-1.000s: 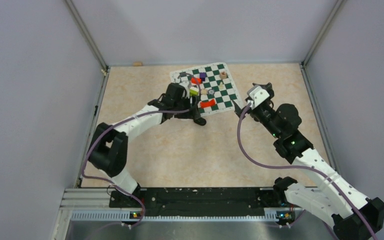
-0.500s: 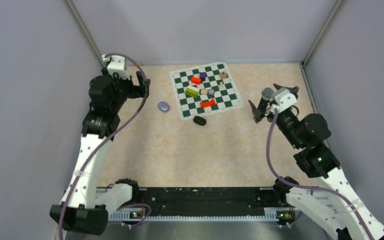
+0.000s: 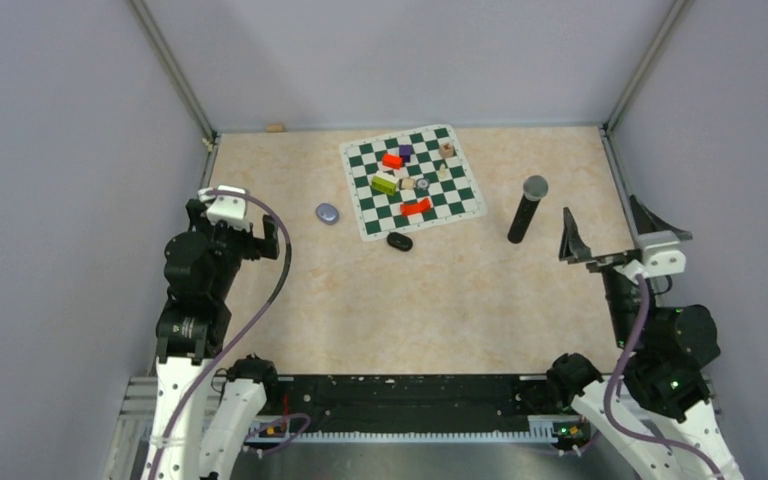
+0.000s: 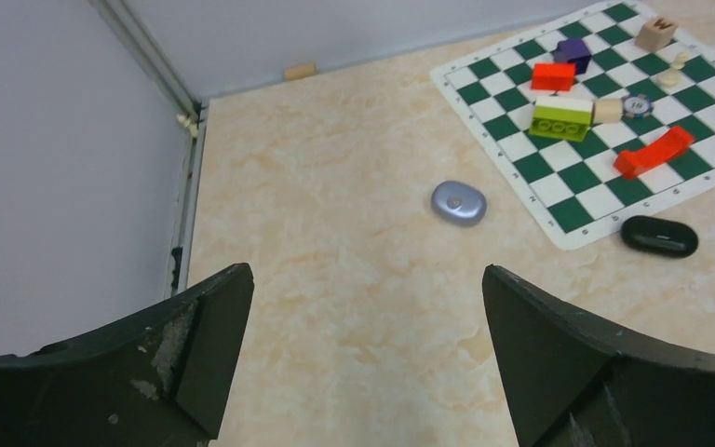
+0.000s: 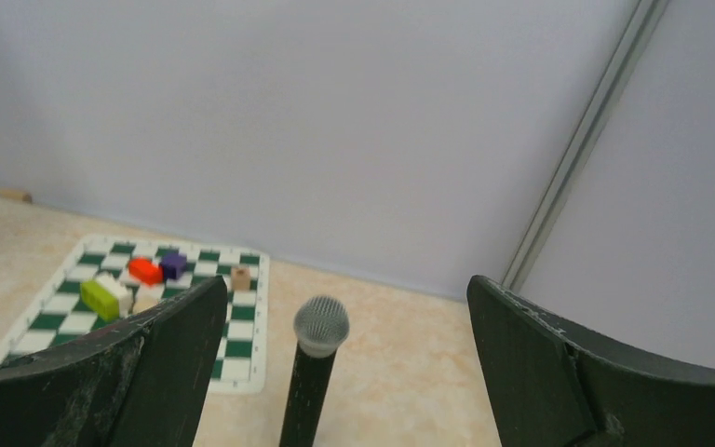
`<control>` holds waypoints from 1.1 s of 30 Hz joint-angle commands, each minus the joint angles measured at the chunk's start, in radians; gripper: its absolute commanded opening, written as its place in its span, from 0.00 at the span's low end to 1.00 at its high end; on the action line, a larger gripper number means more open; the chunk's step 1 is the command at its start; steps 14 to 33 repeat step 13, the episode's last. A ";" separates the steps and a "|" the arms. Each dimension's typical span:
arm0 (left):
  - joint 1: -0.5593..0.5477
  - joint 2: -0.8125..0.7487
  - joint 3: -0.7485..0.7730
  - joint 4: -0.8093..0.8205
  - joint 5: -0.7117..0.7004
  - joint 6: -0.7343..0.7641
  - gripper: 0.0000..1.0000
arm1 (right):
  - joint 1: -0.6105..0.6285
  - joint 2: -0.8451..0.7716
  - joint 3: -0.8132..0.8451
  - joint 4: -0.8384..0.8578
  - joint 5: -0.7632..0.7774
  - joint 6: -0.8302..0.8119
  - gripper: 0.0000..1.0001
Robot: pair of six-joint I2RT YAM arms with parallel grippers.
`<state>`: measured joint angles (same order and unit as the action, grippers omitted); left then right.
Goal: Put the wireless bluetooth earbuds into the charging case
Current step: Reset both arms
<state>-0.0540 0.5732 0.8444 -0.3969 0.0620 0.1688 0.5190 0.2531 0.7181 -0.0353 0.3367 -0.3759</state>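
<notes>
Earbuds are too small to make out; the pale case (image 4: 459, 202) lies left of the chessboard (image 4: 559, 191), the black case (image 4: 659, 236) just off its near edge. Left gripper (image 4: 361, 275) and right gripper (image 5: 346, 284) hang spread, empty. They should be light and slippery: pinch gently across the body.

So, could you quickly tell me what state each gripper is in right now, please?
Left gripper: open, holding nothing.
Right gripper: open, holding nothing.
</notes>
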 commanded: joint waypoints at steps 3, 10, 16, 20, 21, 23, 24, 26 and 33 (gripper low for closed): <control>0.006 -0.032 -0.087 0.026 -0.053 -0.011 0.99 | -0.009 0.012 -0.122 0.107 0.079 0.028 0.99; 0.006 -0.025 -0.093 0.031 -0.014 -0.009 0.99 | -0.009 0.000 -0.135 0.159 0.143 0.022 0.99; 0.006 -0.024 -0.089 0.031 -0.025 -0.018 0.99 | -0.009 0.003 -0.138 0.167 0.148 0.027 0.99; 0.006 -0.024 -0.089 0.031 -0.025 -0.018 0.99 | -0.009 0.003 -0.138 0.167 0.148 0.027 0.99; 0.006 -0.024 -0.089 0.031 -0.025 -0.018 0.99 | -0.009 0.003 -0.138 0.167 0.148 0.027 0.99; 0.006 -0.024 -0.089 0.031 -0.025 -0.018 0.99 | -0.009 0.003 -0.138 0.167 0.148 0.027 0.99; 0.006 -0.024 -0.089 0.031 -0.025 -0.018 0.99 | -0.009 0.003 -0.138 0.167 0.148 0.027 0.99; 0.006 -0.024 -0.089 0.031 -0.025 -0.018 0.99 | -0.009 0.003 -0.138 0.167 0.148 0.027 0.99; 0.006 -0.024 -0.089 0.031 -0.025 -0.018 0.99 | -0.009 0.003 -0.138 0.167 0.148 0.027 0.99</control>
